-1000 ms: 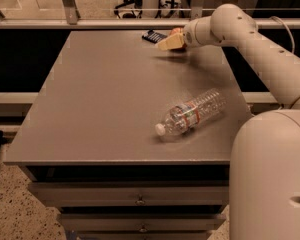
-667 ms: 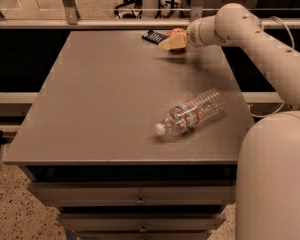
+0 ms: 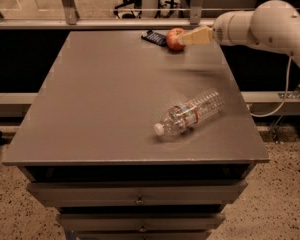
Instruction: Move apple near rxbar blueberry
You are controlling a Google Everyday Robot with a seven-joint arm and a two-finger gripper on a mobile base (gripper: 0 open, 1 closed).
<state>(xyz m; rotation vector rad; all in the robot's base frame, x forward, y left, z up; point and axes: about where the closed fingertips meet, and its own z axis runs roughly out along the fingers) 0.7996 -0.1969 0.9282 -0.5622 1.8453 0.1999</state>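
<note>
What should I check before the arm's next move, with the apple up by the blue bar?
1. Apple resting on the table, near its far edge: ok.
2. Apple close beside the rxbar blueberry: ok.
3. Apple and bar touching or apart: cannot tell.
4. Gripper at the apple, on the side away from the bar; let go of it: ok.
5. Bottle lying mid-table, well away from apple and gripper: ok.

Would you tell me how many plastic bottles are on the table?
1. The bottle lies on its side, front right on the table; no other shows. The tool is at the far edge, beside the apple.
</note>
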